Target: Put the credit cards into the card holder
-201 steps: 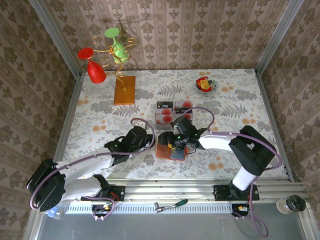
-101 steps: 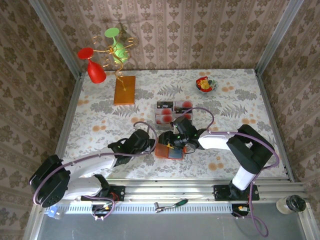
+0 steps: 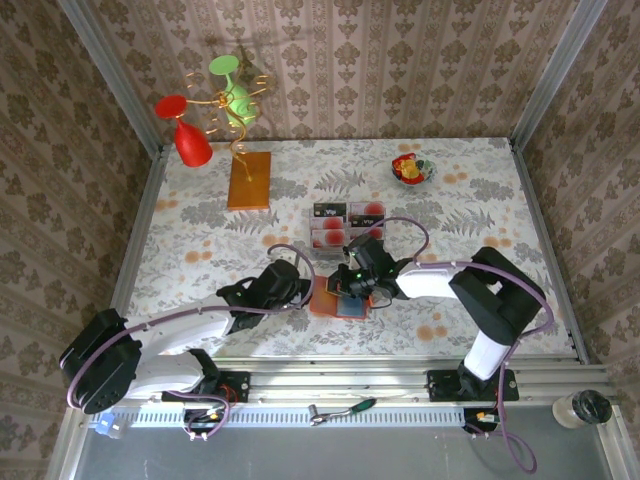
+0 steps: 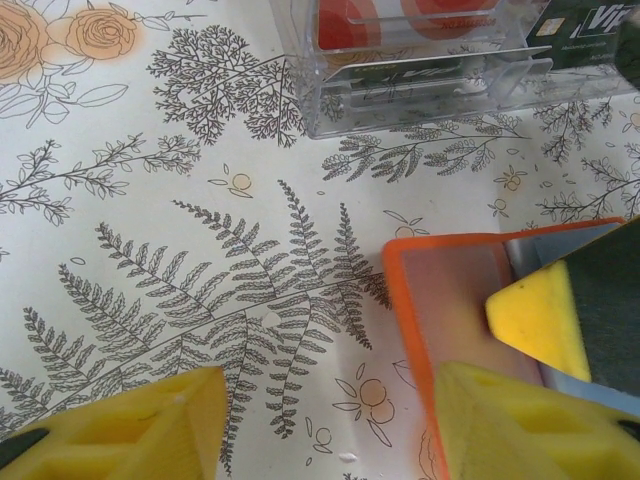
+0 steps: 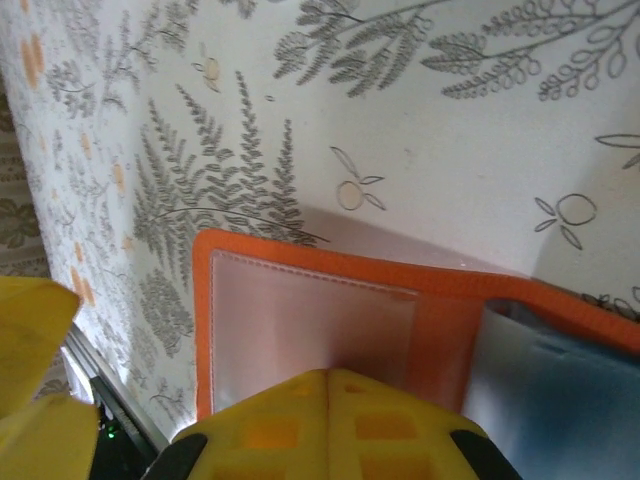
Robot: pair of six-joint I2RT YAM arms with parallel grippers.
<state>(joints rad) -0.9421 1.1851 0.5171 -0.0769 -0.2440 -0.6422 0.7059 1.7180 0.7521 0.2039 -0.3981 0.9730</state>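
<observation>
The card holder [image 3: 338, 301] lies open on the tablecloth, orange with a clear pocket [image 5: 310, 320] and a grey-blue inside [image 5: 560, 400]. My right gripper [image 3: 349, 287] is shut, and its joined yellow tips [image 5: 328, 378] press down on the clear pocket with nothing visible between them. My left gripper [image 3: 306, 291] is open at the holder's left edge [image 4: 405, 300]. One left finger [image 4: 530, 425] is over that edge and the other [image 4: 140, 425] is over bare cloth. Red-and-white credit cards [image 3: 335, 228] stand in the clear tray [image 4: 400, 85] just behind the holder.
A wooden board [image 3: 249, 180] with a wire stand holding a red glass [image 3: 186, 137] and a green glass [image 3: 234, 92] stands at the back left. A small bowl [image 3: 412, 170] sits at the back right. Patterned walls close in the table.
The right gripper's jaws have closed over the holder's pocket. The left gripper came down a little at the holder's left edge and opened slightly.
</observation>
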